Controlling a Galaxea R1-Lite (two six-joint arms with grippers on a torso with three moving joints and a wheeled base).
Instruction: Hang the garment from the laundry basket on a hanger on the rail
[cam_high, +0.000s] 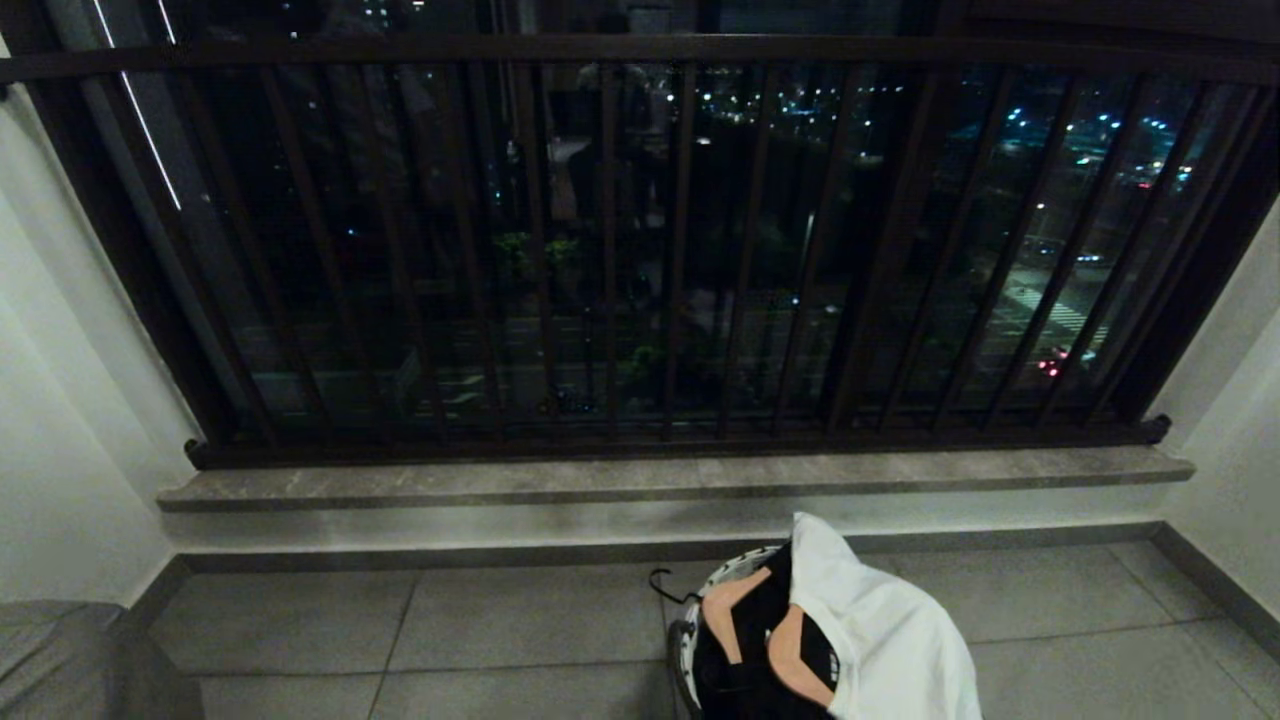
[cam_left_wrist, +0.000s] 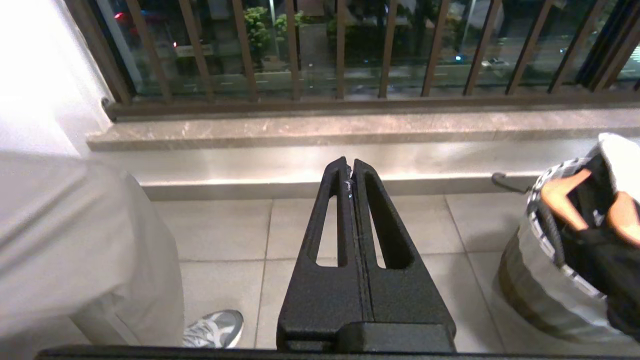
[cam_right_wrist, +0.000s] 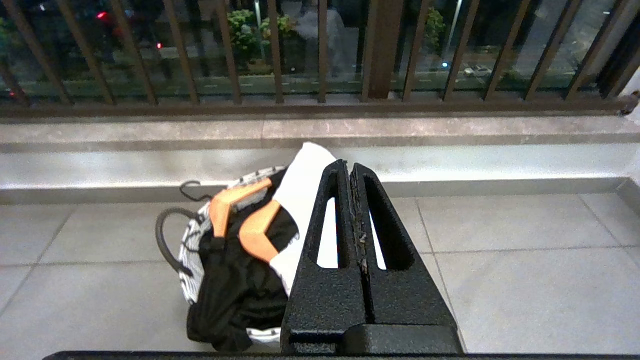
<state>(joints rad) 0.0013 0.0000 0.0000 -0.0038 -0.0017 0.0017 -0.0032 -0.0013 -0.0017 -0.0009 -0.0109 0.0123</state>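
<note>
1. Tools first: the left tool (cam_left_wrist: 351, 172) hangs over the tiled floor (cam_high: 500, 630) with its two black fingers pressed flat together, holding nothing; the right tool (cam_right_wrist: 348, 172) stands the same way, fingers closed tight and empty, above the floor just beside the basket.
2. Beside the left tool, a person's light trouser leg (cam_left_wrist: 75, 250) and a grey sneaker (cam_left_wrist: 215, 329) stand on the tiles.
3. The laundry basket (cam_high: 720, 580) sits on the floor at the bottom of the head view, right of centre, its speckled rim and a dark loop handle (cam_right_wrist: 167, 240) showing.
4. A black garment (cam_high: 745, 650) fills the basket and spills over its side; a white garment (cam_high: 880, 630) drapes over the rim on the robot's right.
5. Two orange hanger arms (cam_high: 735, 610) lie on the black cloth, and a thin dark hook (cam_high: 665, 585) pokes out on the left side of the basket.
6. Past the basket runs a grey stone ledge (cam_high: 600, 480) along the wall.
7. Above the ledge stands a dark barred railing (cam_high: 610, 250), with night-time city lights behind it.
</note>
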